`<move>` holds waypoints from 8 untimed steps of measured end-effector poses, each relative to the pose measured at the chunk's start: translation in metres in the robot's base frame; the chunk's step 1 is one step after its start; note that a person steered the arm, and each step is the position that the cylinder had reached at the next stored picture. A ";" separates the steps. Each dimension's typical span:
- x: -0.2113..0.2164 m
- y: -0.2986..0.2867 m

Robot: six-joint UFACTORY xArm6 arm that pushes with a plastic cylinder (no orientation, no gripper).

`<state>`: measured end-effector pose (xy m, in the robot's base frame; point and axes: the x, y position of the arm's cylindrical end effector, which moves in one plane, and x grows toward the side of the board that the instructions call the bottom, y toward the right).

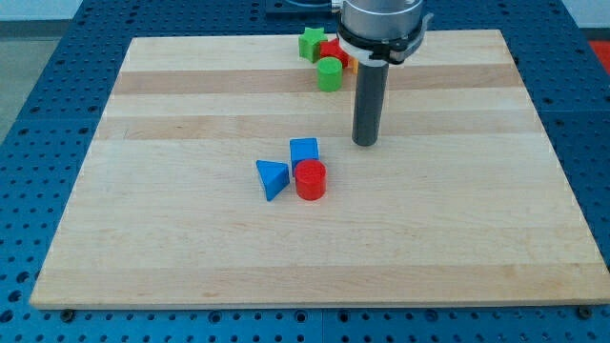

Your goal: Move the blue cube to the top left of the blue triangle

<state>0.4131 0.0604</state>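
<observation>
The blue cube [304, 151] sits near the middle of the wooden board [191, 238]. It touches the red cylinder [310, 179] just below it. The blue triangle [273, 177] lies to the lower left of the cube and left of the red cylinder. My tip [366, 143] rests on the board to the right of the blue cube, a short gap away, and touches no block.
Near the view's top edge stands a cluster: a green star [311, 43], a red block [333, 51], a green cylinder [330, 74] and a sliver of an orange block [349, 65] partly hidden behind the rod. Blue perforated table [38, 57] surrounds the board.
</observation>
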 end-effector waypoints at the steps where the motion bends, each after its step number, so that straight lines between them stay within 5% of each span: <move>1: 0.003 0.000; 3: 0.039 -0.011; 8: 0.040 -0.157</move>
